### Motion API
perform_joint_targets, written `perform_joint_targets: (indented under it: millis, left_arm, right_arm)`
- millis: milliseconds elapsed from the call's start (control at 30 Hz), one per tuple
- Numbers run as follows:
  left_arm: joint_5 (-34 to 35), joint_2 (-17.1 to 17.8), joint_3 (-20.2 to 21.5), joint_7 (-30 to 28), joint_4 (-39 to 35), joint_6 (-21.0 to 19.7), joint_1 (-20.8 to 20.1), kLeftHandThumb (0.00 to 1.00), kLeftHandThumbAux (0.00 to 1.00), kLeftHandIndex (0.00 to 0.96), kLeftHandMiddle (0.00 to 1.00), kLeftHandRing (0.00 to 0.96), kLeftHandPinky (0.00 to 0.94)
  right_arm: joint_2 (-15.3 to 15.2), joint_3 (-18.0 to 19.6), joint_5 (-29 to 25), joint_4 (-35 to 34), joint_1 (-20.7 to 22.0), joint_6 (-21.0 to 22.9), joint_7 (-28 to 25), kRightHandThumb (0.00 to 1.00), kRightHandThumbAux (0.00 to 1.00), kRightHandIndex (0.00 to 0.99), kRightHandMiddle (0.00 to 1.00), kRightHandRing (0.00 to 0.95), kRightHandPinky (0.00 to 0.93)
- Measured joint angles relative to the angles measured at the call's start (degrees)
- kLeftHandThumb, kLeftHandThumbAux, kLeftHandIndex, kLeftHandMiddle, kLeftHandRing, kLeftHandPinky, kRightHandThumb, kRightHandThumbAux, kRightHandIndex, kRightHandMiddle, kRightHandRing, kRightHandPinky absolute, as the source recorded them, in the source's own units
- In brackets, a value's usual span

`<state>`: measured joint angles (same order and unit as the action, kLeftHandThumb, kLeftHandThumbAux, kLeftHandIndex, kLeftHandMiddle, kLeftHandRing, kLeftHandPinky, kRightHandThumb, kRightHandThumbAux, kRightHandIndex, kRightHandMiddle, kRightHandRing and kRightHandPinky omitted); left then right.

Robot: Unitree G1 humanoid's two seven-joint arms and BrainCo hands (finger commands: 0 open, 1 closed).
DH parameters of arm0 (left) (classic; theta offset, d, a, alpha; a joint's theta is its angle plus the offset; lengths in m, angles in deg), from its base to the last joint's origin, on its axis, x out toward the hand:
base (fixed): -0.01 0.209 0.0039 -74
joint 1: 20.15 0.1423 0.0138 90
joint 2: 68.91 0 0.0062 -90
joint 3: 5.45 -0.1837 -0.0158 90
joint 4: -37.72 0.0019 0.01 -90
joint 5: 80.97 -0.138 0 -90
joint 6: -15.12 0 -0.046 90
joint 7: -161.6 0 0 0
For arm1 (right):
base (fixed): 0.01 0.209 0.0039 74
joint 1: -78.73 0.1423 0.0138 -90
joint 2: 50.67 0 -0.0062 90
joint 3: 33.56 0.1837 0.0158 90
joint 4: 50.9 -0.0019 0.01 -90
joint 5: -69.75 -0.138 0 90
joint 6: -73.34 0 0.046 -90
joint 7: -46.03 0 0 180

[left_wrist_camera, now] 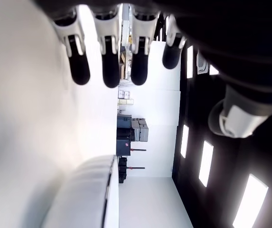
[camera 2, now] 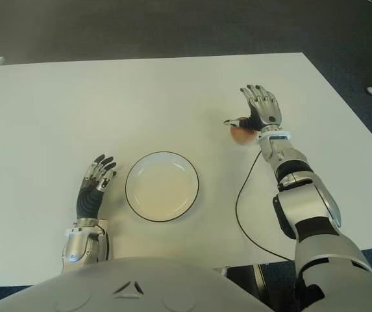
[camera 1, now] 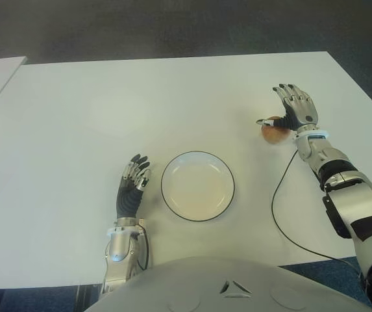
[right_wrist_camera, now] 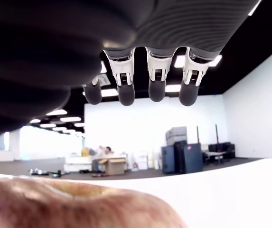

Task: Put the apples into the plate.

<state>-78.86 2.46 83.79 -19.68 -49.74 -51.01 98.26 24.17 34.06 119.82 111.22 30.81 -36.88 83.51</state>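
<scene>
- The apple (camera 1: 273, 132) sits on the white counter (camera 1: 173, 97), well to the right of the plate (camera 1: 197, 186) and a little farther from the robot. Only this one apple shows in the eye views.
- The plate is white with a dark rim, holds nothing, and lies near the robot's front edge of the counter, between the two hands. No part of the task looks done yet.
- The right hand (camera 1: 296, 110) is directly over and just behind the apple, palm toward it. Judging by this pose, it is lining up a grasp from above, so the fruit can be lifted and carried leftward to the plate.
- The right hand's fingers (right_wrist_camera: 156, 90) are stretched out straight and apart, clamped on nothing; the right wrist view shows the apple close under the palm with the fingertips extended beyond it. The thumb shows beside the apple's left side; whether it touches I cannot tell.
- The left hand (camera 1: 132, 185) shows just to the left of the plate, idle, its fingers (left_wrist_camera: 109, 71) extended and loosely spread, holding nothing.
- A thin black cable (camera 1: 280, 214) curves across the counter beside the right forearm.
</scene>
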Motion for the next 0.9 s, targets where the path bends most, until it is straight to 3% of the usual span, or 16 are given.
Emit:
perform_joint_targets:
  millis: [333,500,900]
  left_arm:
    - [1.1,1.2,0.6,-0.7,0.0,-0.2,-0.1,0.064,0.522,0.129,0.192,0.215,0.267]
    - [1.5,1.6,0.7,-0.9,0.0,-0.5,-0.3,0.066,0.52,0.121,0.175,0.192,0.211]
    - [1.5,1.8,1.2,-1.0,1.1,-0.2,-1.1,0.063,0.527,0.133,0.167,0.183,0.22]
  right_arm:
    - [-0.5,-1.3,-1.9,1.5,0.0,0.2,-0.7,0.361,0.376,0.034,0.039,0.0,0.0]
    - [-0.9,-1.7,-2.6,1.7,0.0,0.5,-1.3,0.346,0.369,0.029,0.048,0.0,0.0]
    - [-1.2,-2.8,-4.6,2.1,0.0,1.0,-2.3,0.329,0.373,0.028,0.035,0.0,0.0]
